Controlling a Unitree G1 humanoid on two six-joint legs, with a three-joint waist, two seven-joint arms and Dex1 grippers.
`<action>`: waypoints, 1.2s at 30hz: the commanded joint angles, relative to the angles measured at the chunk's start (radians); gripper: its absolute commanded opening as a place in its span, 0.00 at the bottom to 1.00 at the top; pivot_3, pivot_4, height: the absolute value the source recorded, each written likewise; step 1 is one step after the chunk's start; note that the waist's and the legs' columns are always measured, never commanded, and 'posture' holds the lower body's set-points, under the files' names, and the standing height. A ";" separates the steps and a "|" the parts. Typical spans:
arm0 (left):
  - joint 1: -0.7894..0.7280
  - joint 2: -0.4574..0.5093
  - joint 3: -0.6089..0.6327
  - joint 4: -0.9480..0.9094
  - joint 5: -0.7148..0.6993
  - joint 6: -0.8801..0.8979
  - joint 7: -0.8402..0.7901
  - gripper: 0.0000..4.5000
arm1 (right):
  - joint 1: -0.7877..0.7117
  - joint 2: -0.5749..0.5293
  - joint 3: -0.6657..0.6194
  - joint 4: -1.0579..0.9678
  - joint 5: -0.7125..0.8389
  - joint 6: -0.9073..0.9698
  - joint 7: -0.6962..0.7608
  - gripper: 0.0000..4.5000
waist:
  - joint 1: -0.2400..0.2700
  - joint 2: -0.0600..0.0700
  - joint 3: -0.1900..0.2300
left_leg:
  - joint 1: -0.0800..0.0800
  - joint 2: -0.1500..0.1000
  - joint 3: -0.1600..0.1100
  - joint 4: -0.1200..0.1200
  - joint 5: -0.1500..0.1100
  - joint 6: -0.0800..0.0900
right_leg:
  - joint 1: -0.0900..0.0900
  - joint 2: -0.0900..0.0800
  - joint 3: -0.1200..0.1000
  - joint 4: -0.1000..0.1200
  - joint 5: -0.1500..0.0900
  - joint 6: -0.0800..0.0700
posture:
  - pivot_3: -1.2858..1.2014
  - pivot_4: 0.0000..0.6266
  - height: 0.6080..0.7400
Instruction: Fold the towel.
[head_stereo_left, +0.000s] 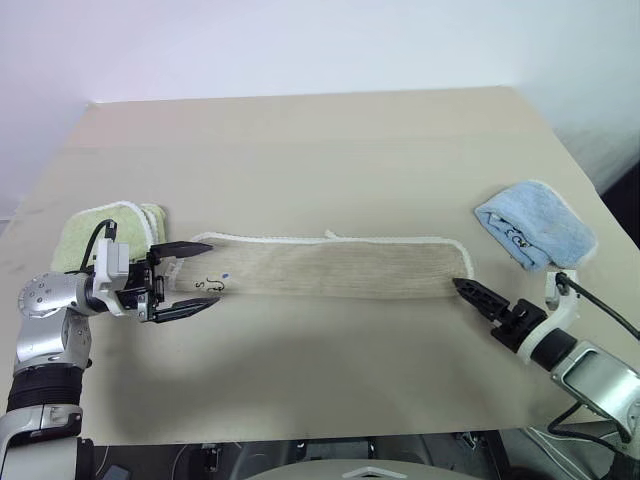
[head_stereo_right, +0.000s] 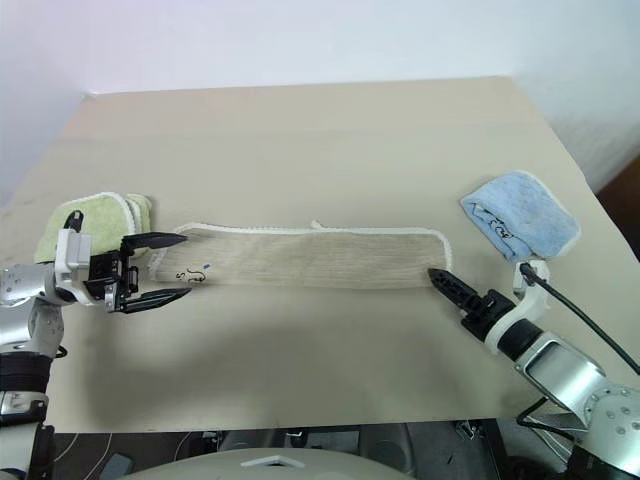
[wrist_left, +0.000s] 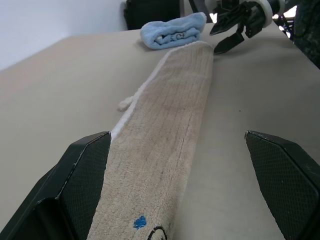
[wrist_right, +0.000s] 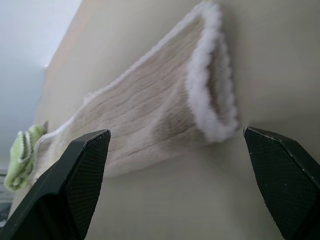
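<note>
You are looking at a wide, matte beige rectangular tabletop (head_stereo_left: 330, 150) filling most of the frame, while a plain white wall (head_stereo_left: 300, 40) is running across the top under soft, even light.

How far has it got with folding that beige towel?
The towel already lies as a long narrow strip on the table, so a lengthwise fold looks done. Both grippers, left and right, sit at its two ends with jaws open, holding nothing. Folding end to end remains.
</note>
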 joint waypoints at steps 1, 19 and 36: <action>0.006 0.016 0.033 -0.017 -0.001 -0.014 0.003 1.00 | -0.011 0.006 0.045 -0.021 0.028 -0.053 -0.016 0.99 | 0.000 0.000 0.000 | 0.000 0.000 0.000 0.000 0.000 0.000 | 0.000 0.000 0.000 0.000 0.000 0.000 | 0.52 0.24 0.91; 0.031 0.009 0.039 -0.017 0.003 -0.038 0.028 1.00 | -0.085 -0.002 0.174 0.083 -0.063 -0.181 -0.053 0.99 | 0.000 -0.001 -0.001 | 0.001 0.000 0.000 0.000 -0.001 -0.001 | -0.001 0.000 0.000 -0.001 0.000 0.000 | 0.52 0.24 0.91; 0.026 -0.003 0.028 0.003 0.013 -0.065 0.040 1.00 | -0.180 -0.051 0.205 0.065 -0.144 -0.222 0.046 0.01 | 0.000 -0.001 -0.001 | 0.001 0.000 0.000 0.000 -0.001 -0.002 | 0.001 0.001 0.000 -0.006 0.000 -0.002 | 0.52 0.24 0.91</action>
